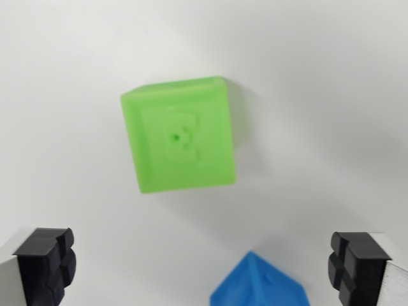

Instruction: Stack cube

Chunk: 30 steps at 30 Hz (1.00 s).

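Wrist view, inspected from the wrist view's left to right.

Left fingertip (46,264): black ridged pad on a pale metal body, at the lower left corner. Nothing touching it.

Green cube (179,136): ahead of the gripper (201,262), above the gap between the fingers and slightly toward the left fingertip. Resting on the white table (331,95), turned a little so that its edges run askew to the frame. Top face bearing a recessed emblem with a small central hole. Soft shadow cast to its right. Well apart from both fingertips; no contact.

Blue cube (258,285): at the bottom edge, between the fingers and nearer the right one, corner pointing up toward the green cube. Only its upper part in frame; remainder cut off. Apart from the green cube, bare table between them. Touching neither fingertip.

Right fingertip (356,268): black ridged pad, at the lower right corner, matching the left.

Gripper state: spread wide, fingers at opposite edges of the frame, holding nothing.

Cubes side by side on the table, not stacked.
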### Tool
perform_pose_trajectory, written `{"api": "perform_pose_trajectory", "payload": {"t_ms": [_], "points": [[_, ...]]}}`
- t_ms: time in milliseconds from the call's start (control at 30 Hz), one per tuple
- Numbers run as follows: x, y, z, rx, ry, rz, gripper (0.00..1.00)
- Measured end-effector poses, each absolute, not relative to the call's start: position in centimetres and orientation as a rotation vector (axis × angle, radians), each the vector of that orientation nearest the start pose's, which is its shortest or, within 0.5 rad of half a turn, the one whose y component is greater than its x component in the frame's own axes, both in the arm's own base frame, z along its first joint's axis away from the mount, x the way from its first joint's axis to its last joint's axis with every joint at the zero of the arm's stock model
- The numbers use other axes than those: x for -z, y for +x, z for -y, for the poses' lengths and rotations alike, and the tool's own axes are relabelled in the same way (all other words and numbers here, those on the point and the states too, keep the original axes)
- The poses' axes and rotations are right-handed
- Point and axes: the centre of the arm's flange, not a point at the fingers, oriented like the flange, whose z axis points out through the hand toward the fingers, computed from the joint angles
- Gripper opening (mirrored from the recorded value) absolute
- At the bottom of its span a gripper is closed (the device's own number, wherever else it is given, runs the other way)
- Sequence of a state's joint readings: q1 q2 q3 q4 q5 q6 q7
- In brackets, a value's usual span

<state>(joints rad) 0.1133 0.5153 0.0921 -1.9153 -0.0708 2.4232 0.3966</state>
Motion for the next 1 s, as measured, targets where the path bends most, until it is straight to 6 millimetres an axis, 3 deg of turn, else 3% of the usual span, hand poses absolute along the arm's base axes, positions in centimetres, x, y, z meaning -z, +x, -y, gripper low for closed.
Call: {"api": "perform_pose_trajectory", "payload": {"t_ms": [300,700,1000], "points": [[-19.2,61.9,-14.5,-0.011,-3.137,-0.102,1.00],[-14.3,61.9,-14.3,-0.013,-3.136,-0.100,1.00],[-12.0,61.8,-14.3,-0.013,-3.136,-0.100,1.00]]}}
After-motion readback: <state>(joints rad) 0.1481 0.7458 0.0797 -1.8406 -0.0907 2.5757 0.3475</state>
